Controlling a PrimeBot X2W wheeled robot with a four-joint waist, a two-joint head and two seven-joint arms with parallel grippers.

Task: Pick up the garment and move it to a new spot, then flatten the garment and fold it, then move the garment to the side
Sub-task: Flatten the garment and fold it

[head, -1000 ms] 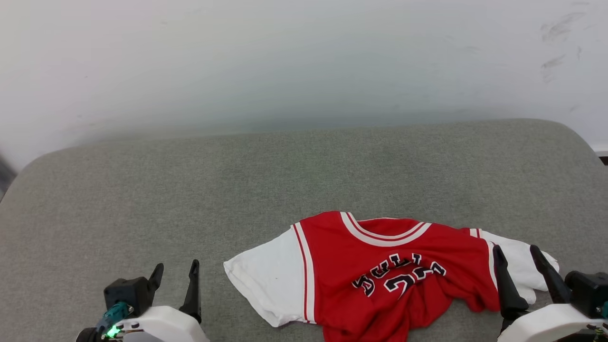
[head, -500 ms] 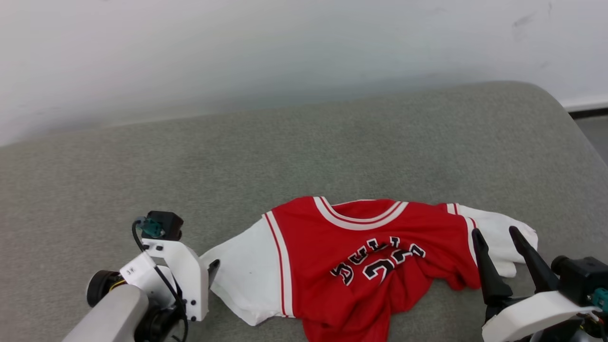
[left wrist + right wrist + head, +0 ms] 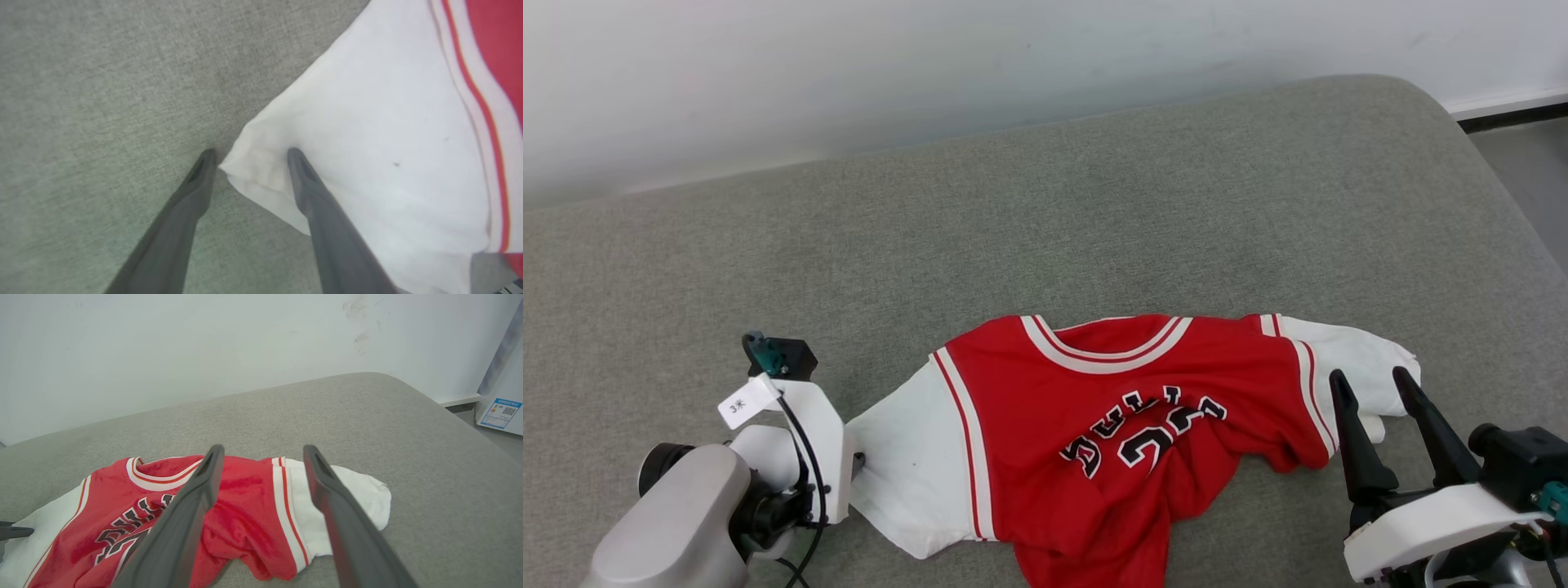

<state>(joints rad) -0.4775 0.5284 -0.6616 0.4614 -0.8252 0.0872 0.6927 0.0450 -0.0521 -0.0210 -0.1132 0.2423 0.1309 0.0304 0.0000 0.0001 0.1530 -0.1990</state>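
A white wall (image 3: 931, 49) stands behind a grey fabric cushion (image 3: 1094, 204). The garment (image 3: 1094, 384) lies face up on the near part of the cushion, toward 6 o'clock. Its collar points to 12 and its long axis runs from sleeve to sleeve, 9 to 3, with the hem crumpled. The left gripper (image 3: 251, 153) has its fingers apart around the tip of the 9 o'clock sleeve. The right gripper (image 3: 1368, 377) is spread wide near the 3 o'clock sleeve.

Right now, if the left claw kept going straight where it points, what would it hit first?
Probably the white sleeve: its corner lies inside the open left claw, with the grey cushion just beneath. Depth is unclear; one finger may already touch the cloth.
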